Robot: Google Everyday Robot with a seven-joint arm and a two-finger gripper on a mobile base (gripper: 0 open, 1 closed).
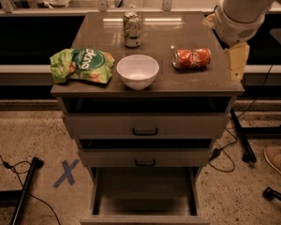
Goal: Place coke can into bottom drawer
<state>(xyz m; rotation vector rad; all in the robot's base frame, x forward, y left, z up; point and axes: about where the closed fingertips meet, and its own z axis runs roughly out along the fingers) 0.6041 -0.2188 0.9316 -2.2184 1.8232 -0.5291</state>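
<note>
- On the bench [164, 36], right of the white bowl [137, 71], the coke can [192, 58] lies on its side.
- The hand [237, 62] hangs at the bench's right edge, near the coke can; it is wide open.
- The bottom drawer [143, 196] stands open.

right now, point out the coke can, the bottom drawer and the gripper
coke can [192, 58]: camera view, its red side
bottom drawer [145, 193]: camera view, its bare floor
gripper [236, 69]: camera view, its beige lower end, right of the can
</note>
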